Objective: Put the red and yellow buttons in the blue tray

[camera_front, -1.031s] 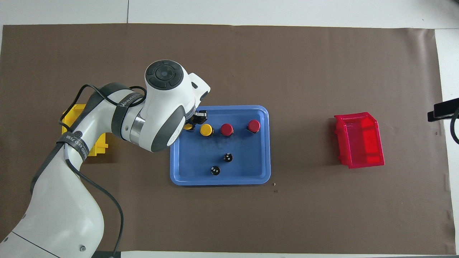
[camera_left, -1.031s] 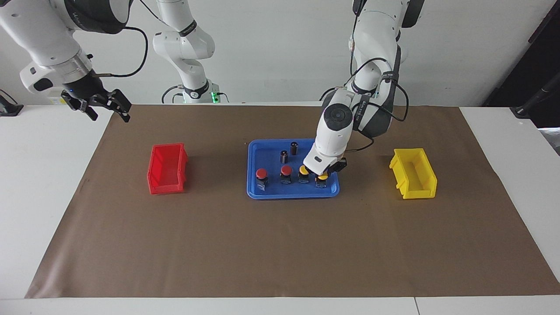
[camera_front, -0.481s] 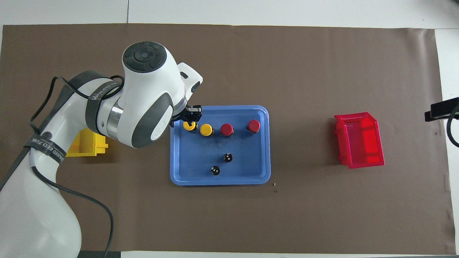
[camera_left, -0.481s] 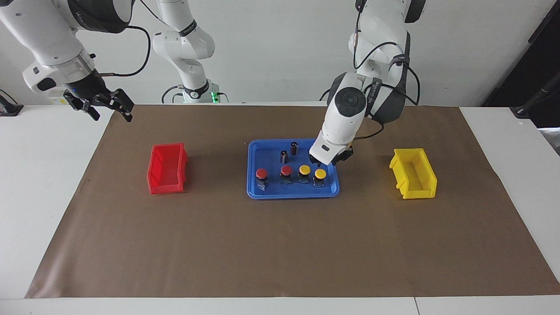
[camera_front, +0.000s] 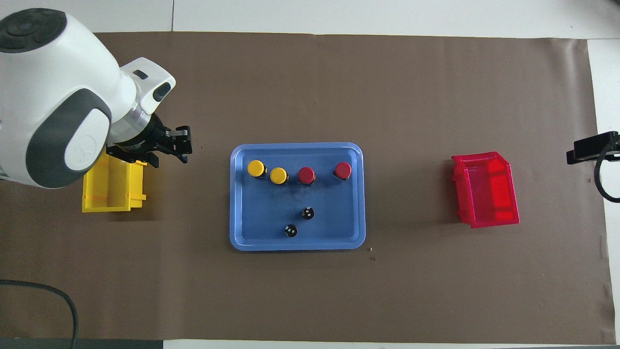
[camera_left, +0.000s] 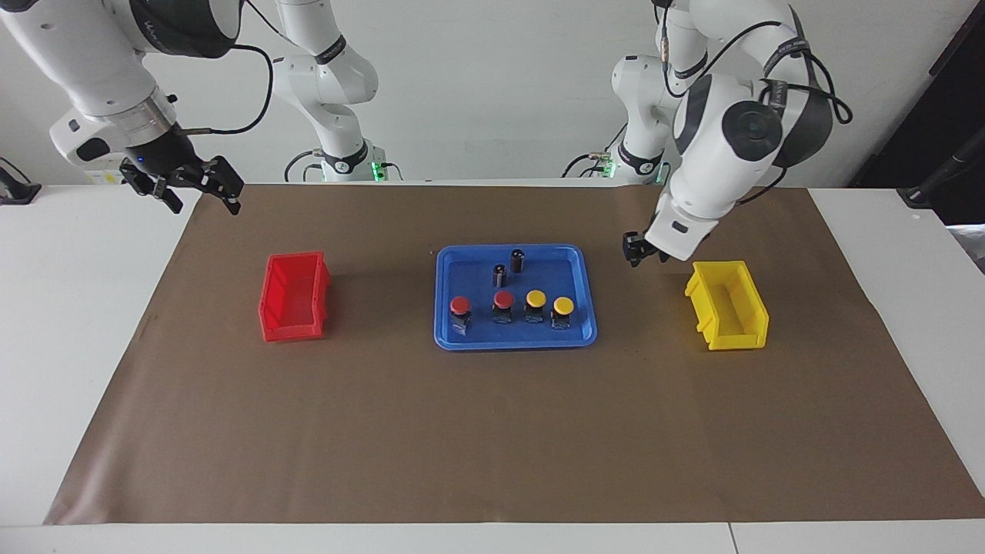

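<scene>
The blue tray (camera_left: 469, 271) lies mid-table, also in the overhead view (camera_front: 334, 218). In it stand two red buttons (camera_left: 459, 306) (camera_left: 503, 300) and two yellow buttons (camera_left: 535, 297) (camera_left: 563, 306) in a row along the tray's edge farthest from the robots. They also show in the overhead view: red (camera_front: 343, 169) (camera_front: 306, 175), yellow (camera_front: 278, 175) (camera_front: 255, 168). My left gripper (camera_left: 637, 254) (camera_front: 185, 144) is open and empty, up over the mat between the tray and the yellow bin. My right gripper (camera_left: 204, 201) is open and empty, and waits over the mat's edge at the right arm's end.
Two dark capless cylinders (camera_left: 517, 259) (camera_left: 499, 274) stand in the tray, nearer to the robots than the buttons. A small yellow bin (camera_left: 727, 306) stands toward the left arm's end and a small red bin (camera_left: 294, 296) toward the right arm's end. A brown mat (camera_left: 492, 431) covers the table.
My left gripper has let go of the end yellow button, risen from the tray and swung toward the yellow bin. The button stays in the tray. My right gripper barely shifted.
</scene>
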Tool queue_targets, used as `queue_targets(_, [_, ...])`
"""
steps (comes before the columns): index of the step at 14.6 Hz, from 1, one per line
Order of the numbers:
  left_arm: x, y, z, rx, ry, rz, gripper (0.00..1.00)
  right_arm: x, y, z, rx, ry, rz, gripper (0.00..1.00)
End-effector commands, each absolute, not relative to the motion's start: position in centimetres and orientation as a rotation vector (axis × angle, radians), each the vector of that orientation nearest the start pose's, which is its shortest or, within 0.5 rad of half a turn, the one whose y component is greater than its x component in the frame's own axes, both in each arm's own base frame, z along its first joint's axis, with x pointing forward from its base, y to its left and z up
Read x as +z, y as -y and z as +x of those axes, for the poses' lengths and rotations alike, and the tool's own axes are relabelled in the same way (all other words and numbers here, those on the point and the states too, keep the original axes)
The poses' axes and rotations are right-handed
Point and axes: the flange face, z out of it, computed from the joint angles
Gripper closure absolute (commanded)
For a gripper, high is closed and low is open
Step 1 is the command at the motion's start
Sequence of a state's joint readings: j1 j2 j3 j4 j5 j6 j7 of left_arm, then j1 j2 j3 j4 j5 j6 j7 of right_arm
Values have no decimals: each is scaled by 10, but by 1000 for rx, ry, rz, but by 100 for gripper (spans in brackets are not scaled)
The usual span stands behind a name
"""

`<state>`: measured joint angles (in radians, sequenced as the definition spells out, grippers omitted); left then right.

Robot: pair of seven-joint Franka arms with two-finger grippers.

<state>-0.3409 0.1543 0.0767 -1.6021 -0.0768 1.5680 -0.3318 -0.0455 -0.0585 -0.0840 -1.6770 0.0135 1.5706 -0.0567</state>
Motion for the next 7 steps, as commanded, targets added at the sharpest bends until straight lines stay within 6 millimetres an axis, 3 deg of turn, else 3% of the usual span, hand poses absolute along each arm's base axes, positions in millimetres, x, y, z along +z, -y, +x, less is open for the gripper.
queue_targets(1, [546,117,558,280,98,-3109,7,607,69,523,69,-81,-3118,0])
queue_targets(3, [558,95,557,255,86,-3117,1,607,69,523,69,-81,-3118,0])
queue_targets(7, [580,86,545,224,-6,-3111,1,607,69,523,69,-81,-3116,0])
